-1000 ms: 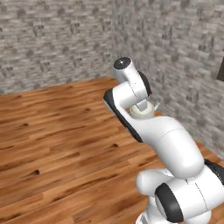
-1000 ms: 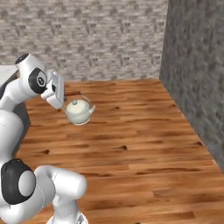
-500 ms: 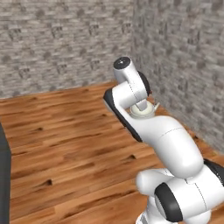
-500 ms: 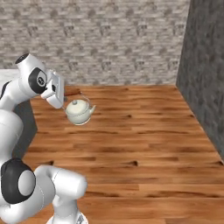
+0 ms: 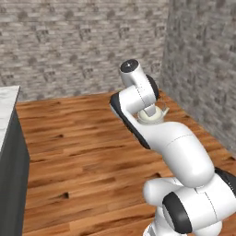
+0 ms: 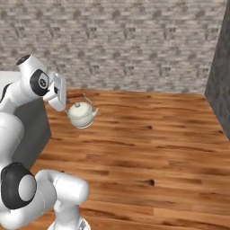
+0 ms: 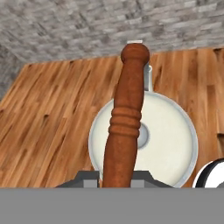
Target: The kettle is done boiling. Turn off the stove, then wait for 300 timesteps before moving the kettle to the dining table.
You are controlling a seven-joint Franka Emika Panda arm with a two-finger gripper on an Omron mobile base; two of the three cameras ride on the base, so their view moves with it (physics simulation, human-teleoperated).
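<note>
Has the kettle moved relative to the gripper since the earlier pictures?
No. The kettle hangs at the same spot under the gripper; the shifting walls show the base turned.

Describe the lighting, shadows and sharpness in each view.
Left base view: flat, even light, soft edges, arm hides most of the kettle. Right base view: kettle hangs at the hand with no shadow visible on the wooden floor. Hand view: the close handle looms oversized, floor smooth and glare-free.
</note>
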